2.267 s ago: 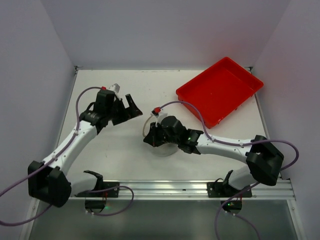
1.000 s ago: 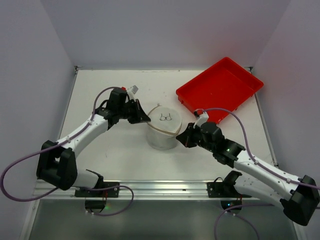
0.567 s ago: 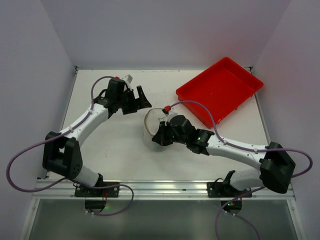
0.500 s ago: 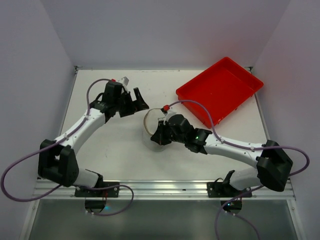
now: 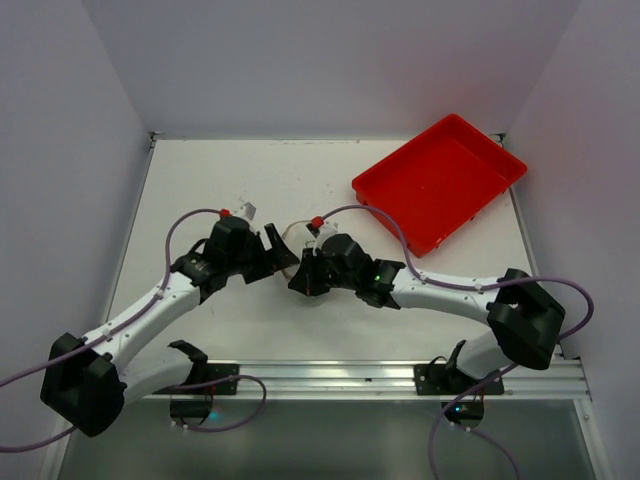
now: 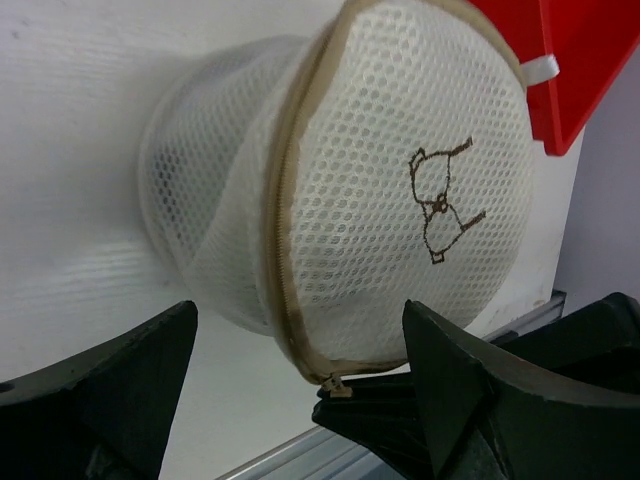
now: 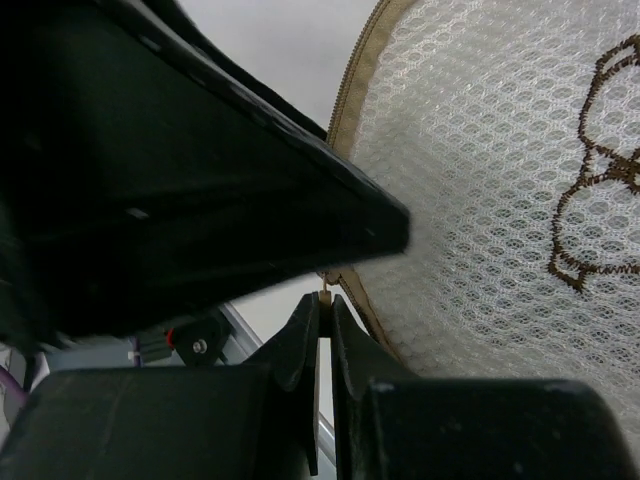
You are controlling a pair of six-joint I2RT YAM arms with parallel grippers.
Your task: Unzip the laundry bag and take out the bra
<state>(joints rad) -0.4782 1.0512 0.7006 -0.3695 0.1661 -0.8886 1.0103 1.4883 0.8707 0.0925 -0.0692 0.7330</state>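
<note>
Pinching the zipper pull (image 6: 338, 385) in the closed right gripper (image 7: 325, 300); left gripper (image 5: 277, 255) spread open, flanking the laundry bag (image 6: 400, 200) mid-table between both. Likely to lose the tiny tab, or drag the unbraced bag instead of unzipping

Laundry bag (image 6: 380, 200) contents unclear thru mesh; red tray (image 6: 585, 60) wholly in view.

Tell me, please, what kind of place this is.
Probably a robot test cell: a white table boxed in by plain walls, two arms bolted to a rail, a red tray and laundry bag.
</note>
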